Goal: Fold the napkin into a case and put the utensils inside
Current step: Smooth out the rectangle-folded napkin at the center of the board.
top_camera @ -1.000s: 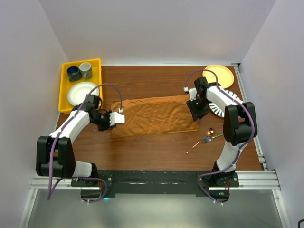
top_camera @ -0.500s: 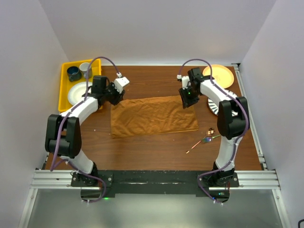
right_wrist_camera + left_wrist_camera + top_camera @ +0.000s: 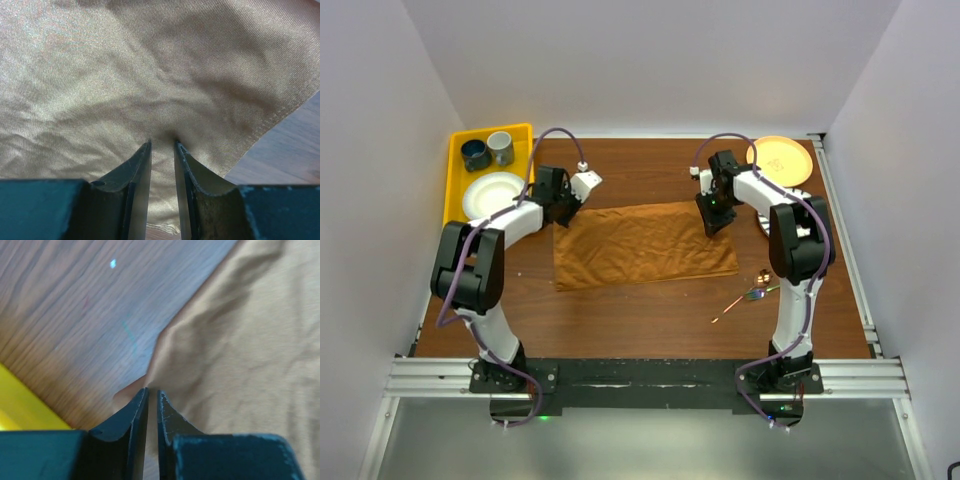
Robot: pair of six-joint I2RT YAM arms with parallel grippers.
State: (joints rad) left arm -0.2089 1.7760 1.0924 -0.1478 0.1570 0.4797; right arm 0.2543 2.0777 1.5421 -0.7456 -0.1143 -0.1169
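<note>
Both arms have swung from the napkin's [image 3: 645, 245] short ends toward the far edge of the table [image 3: 640, 330], and each now sits at one far corner of the cloth. The napkin lies mid-table as a broad strip, its long axis running left to right, parallel to the table's near edge.

Note the left gripper [image 3: 563, 207] at the far-left corner. In its wrist view the jaws stand almost together, and the cloth's corner lies flat below them [image 3: 152, 390]. This reads as an empty grip.

Note the right gripper [image 3: 713, 218] at the far-right corner. Its jaws are drawn in to a narrow gap, and the fabric lies flat under the tips [image 3: 162, 142], so this too reads as an empty grip.

From both grippers the body of the cloth lies toward the near edge. You would therefore probably carry the far long edge nearward, keeping both corners level, to narrow the strip.

The utensils [image 3: 752, 294] lie off the cloth, toward the near-right corner of the table. The right arm is the nearer one to them.
</note>
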